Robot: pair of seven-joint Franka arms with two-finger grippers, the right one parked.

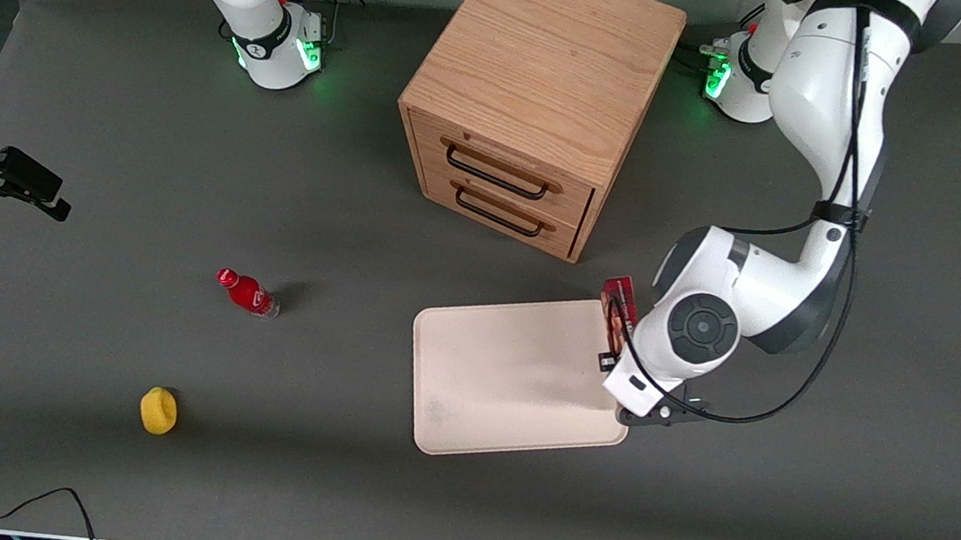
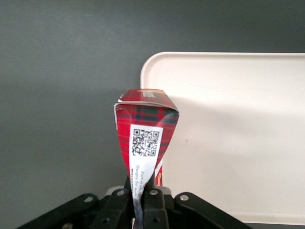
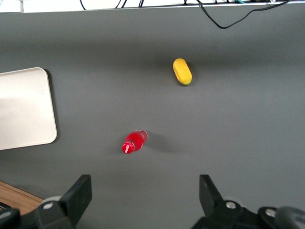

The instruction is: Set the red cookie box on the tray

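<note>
The red cookie box [image 1: 620, 312] [image 2: 143, 129] is a narrow dark-red tartan carton with a white QR label. It hangs lifted off the table, held by one end. My left gripper [image 2: 141, 202] is shut on the box's end, its black fingers pinching the flattened cardboard. In the front view the gripper [image 1: 613, 353] sits under the white wrist, at the tray's edge nearest the working arm's end of the table. The cream tray [image 1: 514, 379] [image 2: 238, 133] [image 3: 24, 109] lies flat with nothing on it. The box hovers over the tray's rim, partly over the grey mat.
A wooden two-drawer cabinet [image 1: 540, 108] stands farther from the front camera than the tray, drawers shut. A small red bottle [image 1: 249, 294] [image 3: 134, 142] and a yellow object [image 1: 158, 410] [image 3: 182, 71] lie toward the parked arm's end. A black cable [image 1: 52, 502] runs by the near edge.
</note>
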